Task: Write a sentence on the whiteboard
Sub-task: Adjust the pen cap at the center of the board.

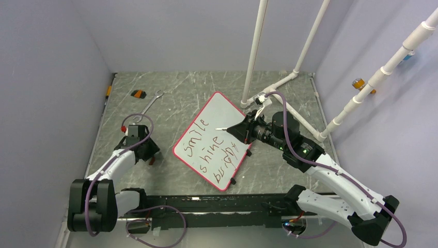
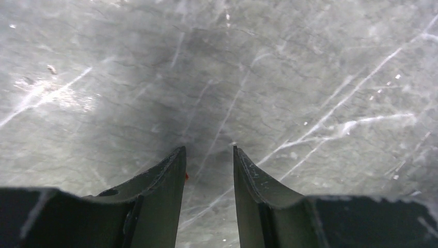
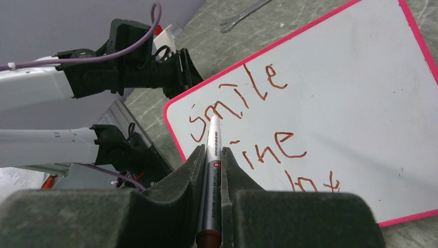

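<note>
Three stacked lines were counted in the dark reddish-brown handwritten sentence point(image 1: 212, 152), read as "smile", "shine" and a third, scrawled word. It was set down the left half of the flat white whiteboard with a thin red-pink rim point(image 1: 221, 109), which was laid corner-on at the middle of the grey marbled table point(image 1: 186, 85), between the two arms. Two small black clips point(image 1: 233, 181) were seen on the board's near right edge.

A grey-barrelled marker point(image 3: 212, 155) was clamped between the closed fingers of the right gripper point(image 3: 210, 153), with its tip pointed over the board's bare area just past the end of "smile". The tip was held well above the surface, not touching it.

The left gripper point(image 2: 209, 150) was held low over bare table just off the board's left corner. Its dark fingers point(image 2: 170, 181) were parted and nothing was gripped between them. A tiny red speck point(image 2: 186, 176), too small to identify, was noted beside the left finger.

Farther back, a silver open-ended wrench point(image 1: 151, 103) and a small black-and-orange object point(image 1: 138, 93) were left lying near the far left corner. White plastic pipes point(image 1: 255, 51) were mounted behind the board at the right.
</note>
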`<action>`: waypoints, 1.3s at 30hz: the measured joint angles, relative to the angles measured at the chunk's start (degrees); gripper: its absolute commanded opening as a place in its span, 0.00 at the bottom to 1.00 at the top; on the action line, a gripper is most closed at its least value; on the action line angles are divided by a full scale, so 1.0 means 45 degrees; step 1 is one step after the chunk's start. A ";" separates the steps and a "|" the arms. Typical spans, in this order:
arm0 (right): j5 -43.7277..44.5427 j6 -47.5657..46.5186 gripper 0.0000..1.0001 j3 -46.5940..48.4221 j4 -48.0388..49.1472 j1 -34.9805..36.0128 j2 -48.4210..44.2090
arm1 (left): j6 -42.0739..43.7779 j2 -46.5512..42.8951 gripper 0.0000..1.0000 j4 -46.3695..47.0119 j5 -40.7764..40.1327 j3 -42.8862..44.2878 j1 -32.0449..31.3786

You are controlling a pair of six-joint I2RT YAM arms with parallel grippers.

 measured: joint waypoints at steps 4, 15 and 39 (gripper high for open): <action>0.0000 0.0005 0.00 0.0000 0.0000 0.0000 -0.0010 | -0.0214 -0.0330 0.49 0.0345 0.0495 -0.0316 -0.0136; -0.0107 0.0058 0.00 0.0000 0.0000 0.0000 -0.0010 | 0.0607 -0.1715 0.74 -0.2385 -0.0903 0.0015 -0.0447; -0.0423 0.0359 0.00 0.0000 -0.0010 0.0000 -0.0189 | -0.0665 -0.2123 0.75 -0.2715 -0.1525 -0.0486 -0.0510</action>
